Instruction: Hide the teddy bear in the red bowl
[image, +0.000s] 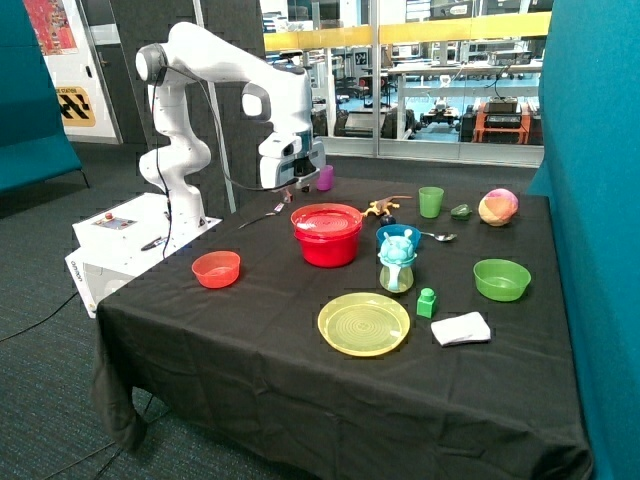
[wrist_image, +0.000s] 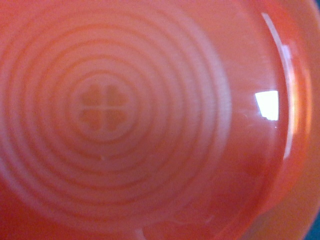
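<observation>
The red bowl (image: 327, 250) stands in the middle of the black table. A flat red plate (image: 327, 219) lies across its rim like a lid. In the wrist view this ringed red plate (wrist_image: 105, 110) fills the whole picture at very close range. My gripper (image: 292, 188) hangs just above the bowl's far rim, on the side towards the robot base. The teddy bear is just right of the red bowl, out of view in the wrist view.
A small orange-red bowl (image: 216, 268) sits near the table's edge by the robot base. A yellow plate (image: 364, 323), green block (image: 427, 302), white cloth (image: 461, 328) and green bowl (image: 501, 278) lie nearer the front. A lizard toy (image: 381, 207), green cup (image: 431, 201) and purple cup (image: 325, 178) stand behind.
</observation>
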